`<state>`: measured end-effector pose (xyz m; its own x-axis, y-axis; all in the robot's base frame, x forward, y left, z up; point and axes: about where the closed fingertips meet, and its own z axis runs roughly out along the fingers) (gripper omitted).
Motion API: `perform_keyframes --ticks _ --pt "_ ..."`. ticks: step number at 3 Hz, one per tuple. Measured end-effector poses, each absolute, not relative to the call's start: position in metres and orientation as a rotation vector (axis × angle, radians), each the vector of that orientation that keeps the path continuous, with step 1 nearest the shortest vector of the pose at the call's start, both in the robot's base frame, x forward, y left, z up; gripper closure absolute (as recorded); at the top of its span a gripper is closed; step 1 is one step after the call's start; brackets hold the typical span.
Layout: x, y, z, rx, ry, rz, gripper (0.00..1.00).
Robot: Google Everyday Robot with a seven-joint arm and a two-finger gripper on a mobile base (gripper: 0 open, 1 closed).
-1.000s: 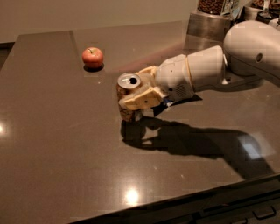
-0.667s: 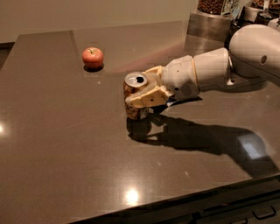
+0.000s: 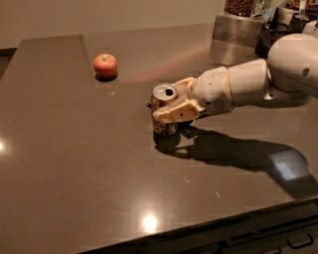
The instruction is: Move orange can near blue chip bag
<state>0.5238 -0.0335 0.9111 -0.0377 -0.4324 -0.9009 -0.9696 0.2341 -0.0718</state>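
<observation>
While hand (image 3: 168,105) releases orange can (image 3: 163,93) mid-counter, glossy dark-brown countertop (image 3: 74,173), red apple (image 3: 105,65) behind, beige wall (image 3: 99,15) beyond

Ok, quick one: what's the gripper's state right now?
Gripper: opening around the orange can, above the middle of the table, to the right of the apple.

The gripper (image 3: 162,108), releasing the orange can (image 3: 164,93), is now farther right, having moved it away from the apple (image 3: 105,64).
</observation>
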Motion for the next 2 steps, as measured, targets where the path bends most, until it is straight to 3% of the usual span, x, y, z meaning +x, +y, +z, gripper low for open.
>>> perform_keyframes --ticks 2 --pt "0.5286 -0.0402 0.9030 -1.328 1.639 0.773 0.04"
